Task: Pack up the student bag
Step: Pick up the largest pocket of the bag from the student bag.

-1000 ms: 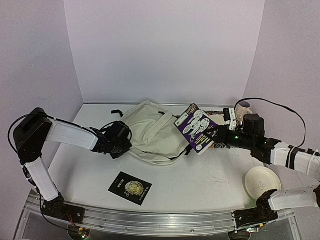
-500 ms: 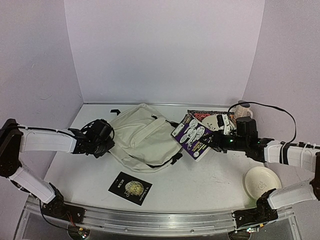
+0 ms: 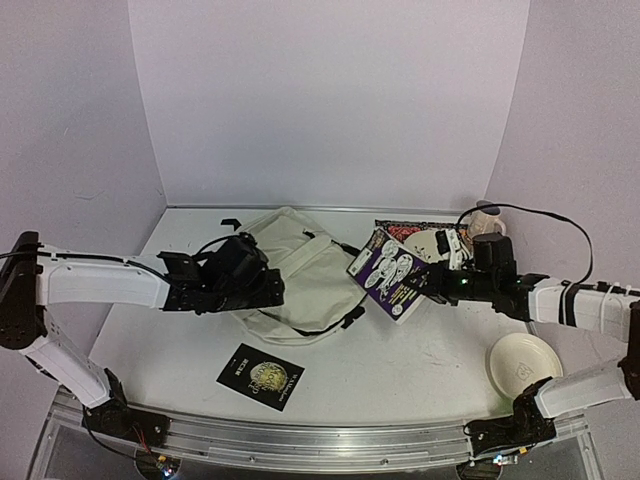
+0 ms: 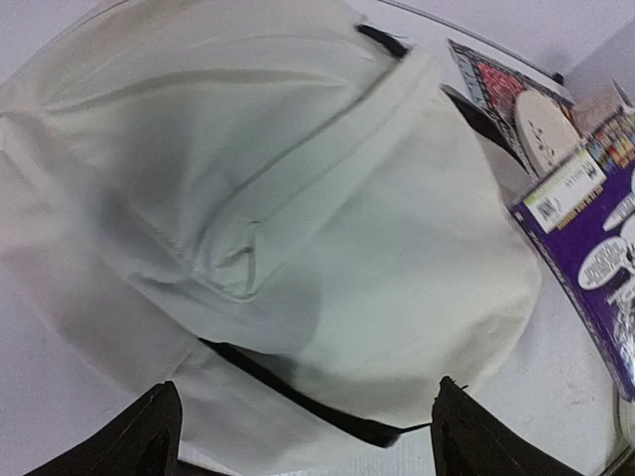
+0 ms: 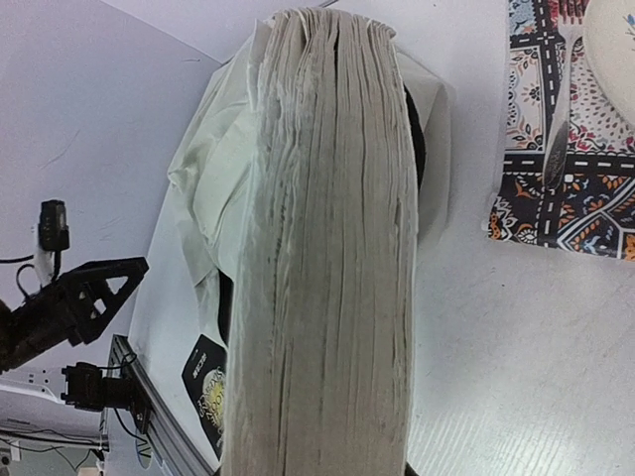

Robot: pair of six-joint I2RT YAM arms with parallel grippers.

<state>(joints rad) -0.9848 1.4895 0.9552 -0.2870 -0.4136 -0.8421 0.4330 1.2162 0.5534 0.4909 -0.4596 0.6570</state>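
Your table (image 3: pixel 420 350) carries the student bag (image 3: pixel 300 262), lying flat left of centre and toward the back wall. Your left hand (image 3: pixel 268 288) sits over the bag's near left edge with its fingers (image 4: pixel 159 436) spread wide and nothing between them. Your right hand (image 3: pixel 432 285) is clamped on a purple comic book (image 3: pixel 390 270), held tilted just right of the bag. Patterned mat (image 3: pixel 400 230) behind the book. White plate (image 3: pixel 523 358) near right. Black booklet (image 3: pixel 260 376) lies apart in front of the bag.
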